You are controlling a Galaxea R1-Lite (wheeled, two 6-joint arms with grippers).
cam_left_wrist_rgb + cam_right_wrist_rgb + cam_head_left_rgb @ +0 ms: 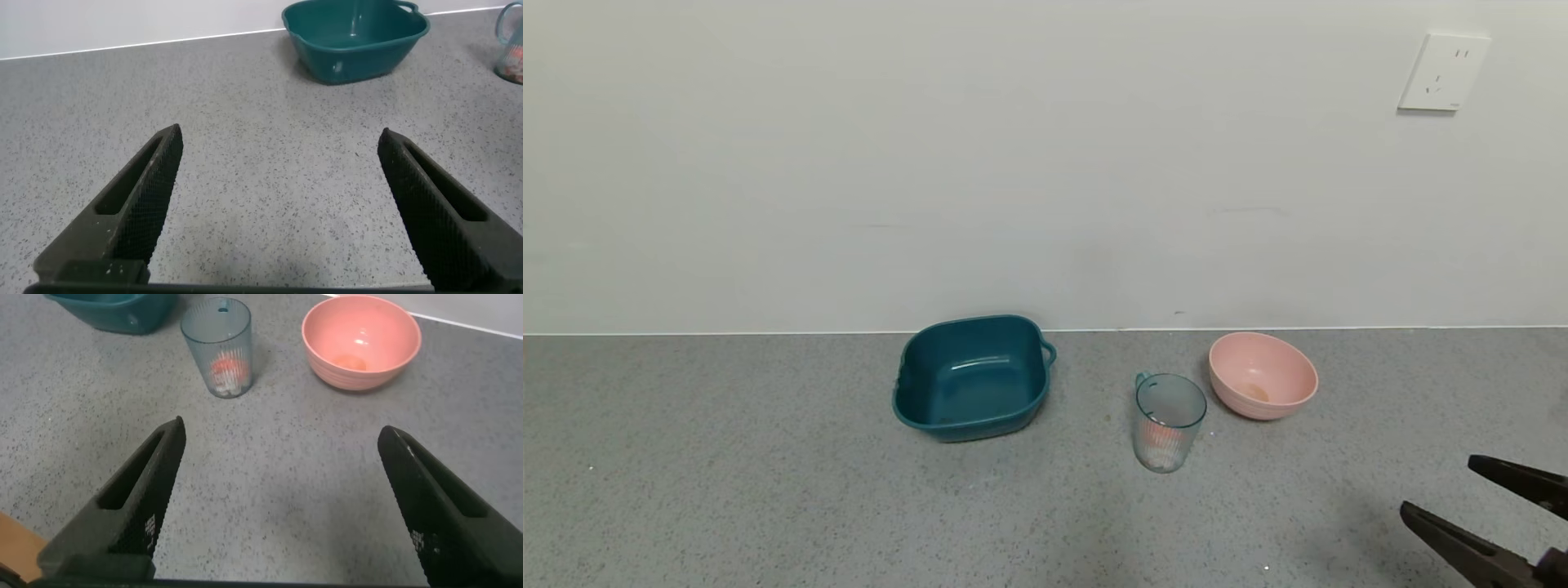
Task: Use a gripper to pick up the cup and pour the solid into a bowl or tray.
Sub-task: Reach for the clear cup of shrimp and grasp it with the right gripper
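Landmark is the small clear bluish ribbed plastic cup [1168, 422], upright on the grey speckled worktop [727, 490] with a little heap of pink, red-orange and whitish solid bits [229, 371] at its bottom. Left tool [278, 212], black and two-fingered, shows only in its own wrist view: spread wide, holding nothing, high over bare worktop well left of the cup. Dark teal squarish plastic tub with handles [972, 377] sits left of the cup, near but apart. Small teal handle on the cup's far-left rim, facing the wall side. Round pale pink plastic bowl [1262, 376] just right of the cup and slightly further back, not touching; a faint orange smudge in its bottom, can't tell what. Right tool [1478, 494], black, spread wide and empty, sits right of and nearer than the cup, well apart from it, so no grasp has started. Risks, as judgement: the cup looks light and slick, so a finger clipping its wall on approach could tip it and scatter the bits; a squeeze too high could flex or slip; the bowl is close, so the tool could knock it; a fast tilt could throw bits past the bowl's rim.
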